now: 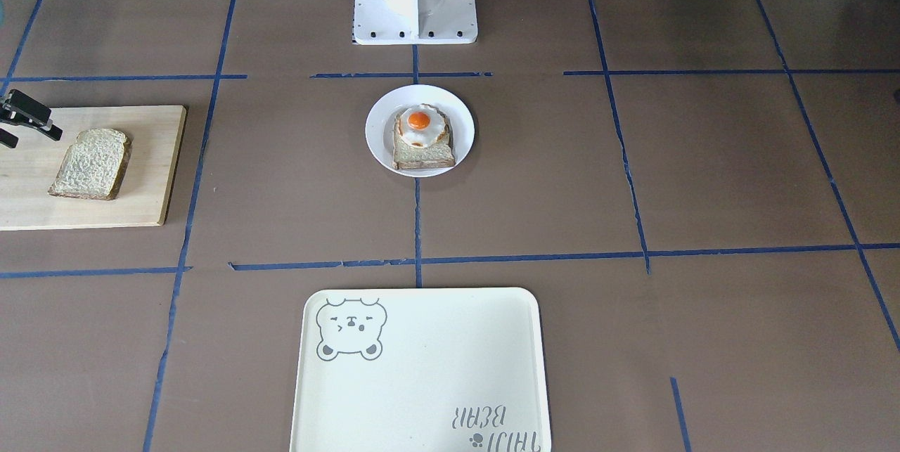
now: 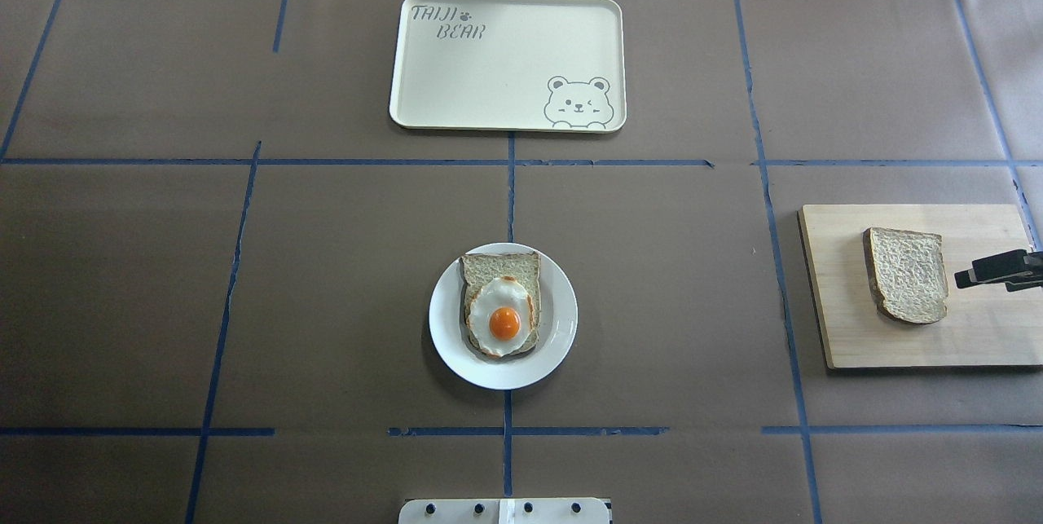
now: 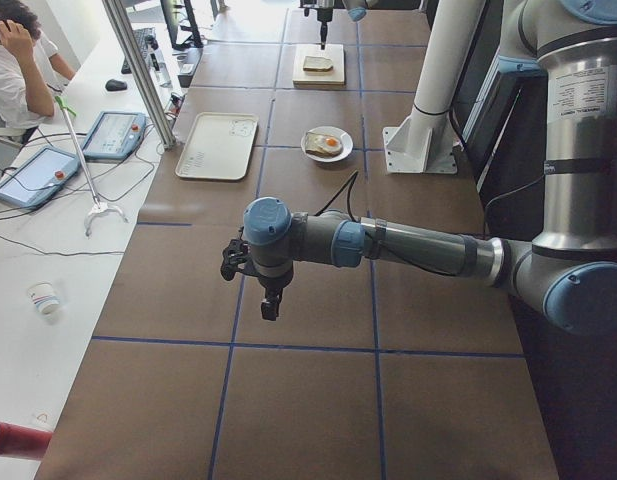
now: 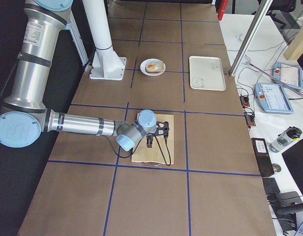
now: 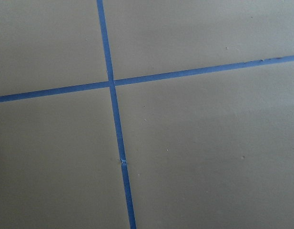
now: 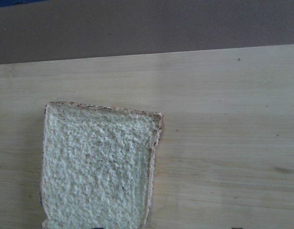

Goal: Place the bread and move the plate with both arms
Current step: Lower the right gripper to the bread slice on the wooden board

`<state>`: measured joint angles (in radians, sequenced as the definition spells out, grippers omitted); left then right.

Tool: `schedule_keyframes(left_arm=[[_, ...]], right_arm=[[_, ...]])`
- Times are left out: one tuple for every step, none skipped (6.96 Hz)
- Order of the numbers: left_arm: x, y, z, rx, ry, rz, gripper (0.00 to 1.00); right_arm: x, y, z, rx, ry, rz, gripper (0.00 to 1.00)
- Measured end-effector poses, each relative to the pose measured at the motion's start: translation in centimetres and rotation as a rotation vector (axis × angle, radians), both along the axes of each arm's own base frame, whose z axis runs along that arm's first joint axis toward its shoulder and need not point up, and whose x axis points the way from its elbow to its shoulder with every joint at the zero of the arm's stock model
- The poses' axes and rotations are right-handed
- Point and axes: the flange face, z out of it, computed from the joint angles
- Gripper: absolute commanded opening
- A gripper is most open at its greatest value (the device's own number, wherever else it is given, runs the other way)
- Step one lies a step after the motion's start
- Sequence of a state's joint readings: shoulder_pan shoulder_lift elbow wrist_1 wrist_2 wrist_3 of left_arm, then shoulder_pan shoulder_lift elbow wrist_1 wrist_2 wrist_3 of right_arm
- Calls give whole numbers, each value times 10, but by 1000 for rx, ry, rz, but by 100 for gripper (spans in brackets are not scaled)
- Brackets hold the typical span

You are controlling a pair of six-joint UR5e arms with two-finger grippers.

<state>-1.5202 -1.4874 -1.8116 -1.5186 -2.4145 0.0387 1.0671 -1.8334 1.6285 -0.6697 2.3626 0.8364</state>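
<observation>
brown paper with blue tape lines covers the table (image 2: 244, 304). right claw (image 2: 984, 279) hangs over the board's (image 2: 847, 336) outer part, fingers apart, just beside the bread (image 2: 907, 275) and not over it. the bread lies flat on the wood, so low fingers could scrape the board or shove it along instead of catching it. a pinch on one crust could let it sag or tear.

further in, the plate (image 2: 562, 345) holds toast (image 2: 489, 265) with an egg (image 2: 503, 320) on top. bread set on that yolk dome could slide off.

left claw (image 3: 271, 305) hovers over the taped table, well apart from the plate. i cannot tell whether its fingers are apart or together.
</observation>
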Motion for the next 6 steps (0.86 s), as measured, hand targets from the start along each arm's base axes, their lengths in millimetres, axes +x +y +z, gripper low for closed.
schedule_keyframes(left_arm=[[0, 0, 0, 0, 0, 0, 100], [0, 0, 0, 0, 0, 0, 100], [0, 0, 0, 1, -1, 0, 100], [0, -1, -1, 2, -1, 0, 100], [0, -1, -1, 2, -1, 0, 100], [0, -1, -1, 3, -1, 1, 100]], right_arm=[[-9, -2, -2, -2, 3, 2, 88], [-23, -6, -7, -13, 7, 12, 85], [-34, -9, -11, -27, 13, 26, 85], [-40, -10, -10, -31, 24, 37, 82], [-42, -11, -7, -33, 36, 46, 67], [-43, -11, -4, -34, 46, 53, 52]])
